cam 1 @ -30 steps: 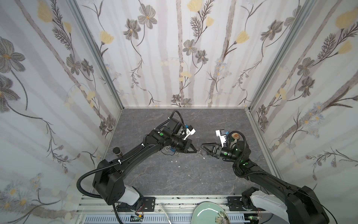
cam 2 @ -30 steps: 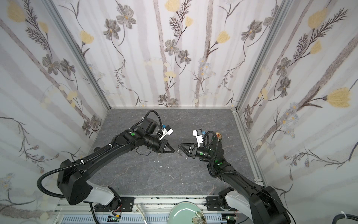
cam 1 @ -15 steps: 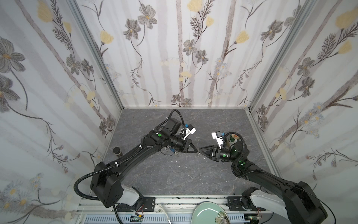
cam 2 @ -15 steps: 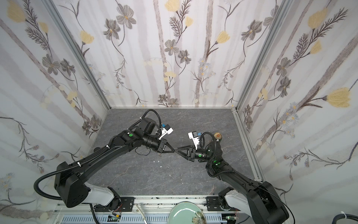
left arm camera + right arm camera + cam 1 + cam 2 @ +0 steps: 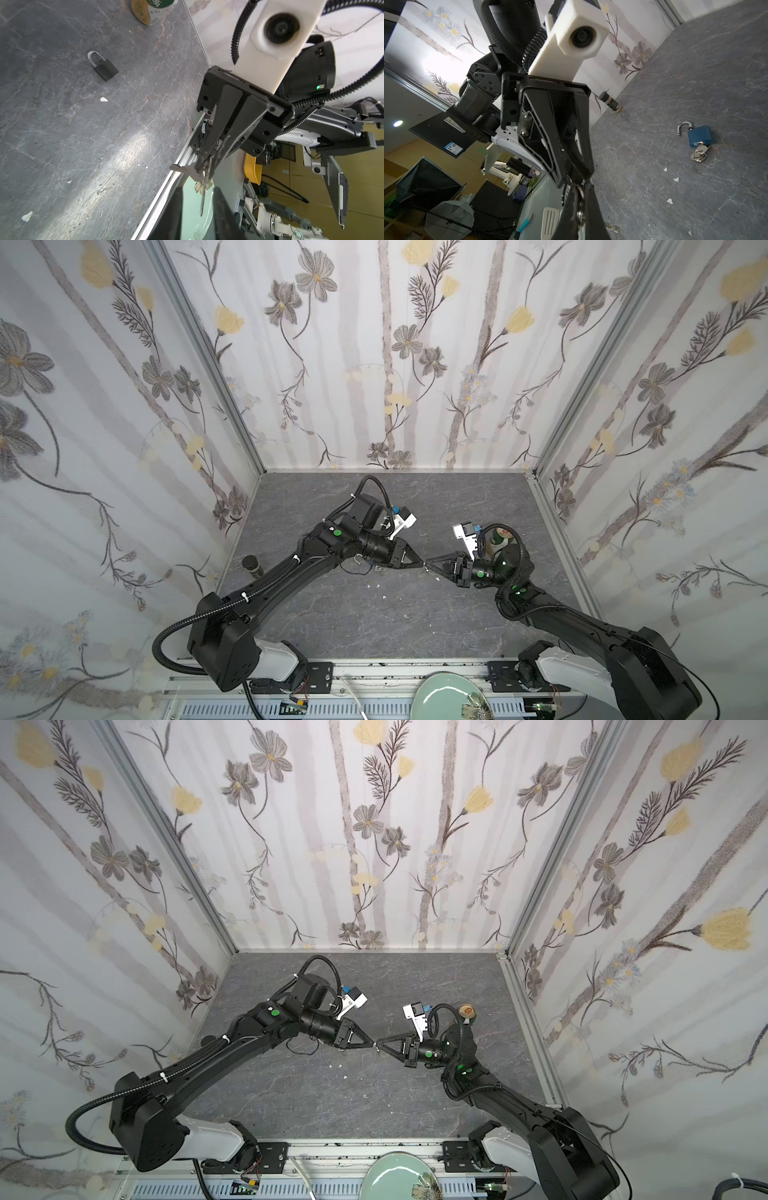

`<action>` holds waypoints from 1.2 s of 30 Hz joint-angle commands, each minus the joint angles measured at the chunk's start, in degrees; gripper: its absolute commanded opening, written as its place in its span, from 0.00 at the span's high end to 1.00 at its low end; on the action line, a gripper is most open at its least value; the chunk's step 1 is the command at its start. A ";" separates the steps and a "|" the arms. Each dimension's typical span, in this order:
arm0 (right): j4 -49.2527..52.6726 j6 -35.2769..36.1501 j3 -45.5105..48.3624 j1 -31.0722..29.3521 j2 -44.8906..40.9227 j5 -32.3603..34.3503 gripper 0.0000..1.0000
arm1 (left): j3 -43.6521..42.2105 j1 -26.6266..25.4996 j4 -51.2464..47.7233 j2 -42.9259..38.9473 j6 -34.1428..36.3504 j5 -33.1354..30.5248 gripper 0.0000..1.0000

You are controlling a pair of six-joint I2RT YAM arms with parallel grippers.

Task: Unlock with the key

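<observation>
Left wrist view: key (image 5: 182, 168) has just changed hands, right pincer (image 5: 203, 168) now pinching it in the air, left pincer (image 5: 197, 191) newly spread and no longer gripping, so hand-over looks done, with the black padlock (image 5: 105, 68) still locked on the counter (image 5: 62, 135).

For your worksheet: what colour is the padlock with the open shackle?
Blue padlock; clearest in the right wrist view.

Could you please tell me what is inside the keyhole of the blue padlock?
A silver key sits in the keyhole of the blue padlock, with its key ring lying on the table. The blade is covered by the lock body.
</observation>
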State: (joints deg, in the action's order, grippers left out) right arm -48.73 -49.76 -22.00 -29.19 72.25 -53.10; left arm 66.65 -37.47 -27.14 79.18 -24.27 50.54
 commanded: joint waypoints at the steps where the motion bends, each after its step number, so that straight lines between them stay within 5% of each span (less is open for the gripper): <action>1: 5.00 5.27 -1.34 -0.16 -1.49 4.90 1.00 | -2.62 2.13 7.44 -1.88 -5.30 -1.86 0.59; 5: 16.80 13.56 -3.86 -1.34 -4.93 13.93 1.00 | -6.65 5.75 13.05 -4.64 -12.14 -5.59 0.55; 9: 29.40 24.67 -7.91 -6.85 -8.03 29.90 1.00 | -9.50 8.65 14.48 -6.03 -18.29 -11.46 0.51; 12: 29.26 25.84 -8.72 -7.96 -8.07 32.16 1.00 | -11.54 9.60 18.02 -6.47 -22.21 -11.57 0.51; 18: 20.23 19.11 -6.78 -7.97 -7.04 31.17 1.00 | -15.65 9.60 27.52 -9.32 -27.00 -10.84 0.52; 28: -7.27 -8.34 -2.97 -7.83 2.52 28.71 1.00 | -22.12 5.53 47.22 -11.86 -31.89 -13.55 0.47; 36: -16.30 -14.46 -3.71 -9.59 7.82 28.59 1.00 | -21.70 2.56 49.64 -10.19 -31.54 -15.25 0.49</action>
State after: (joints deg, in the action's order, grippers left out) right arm -57.08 -59.66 -25.28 -38.37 78.87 -23.94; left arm 44.73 -34.44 18.22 68.64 -55.51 36.60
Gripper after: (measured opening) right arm 0.058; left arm 0.520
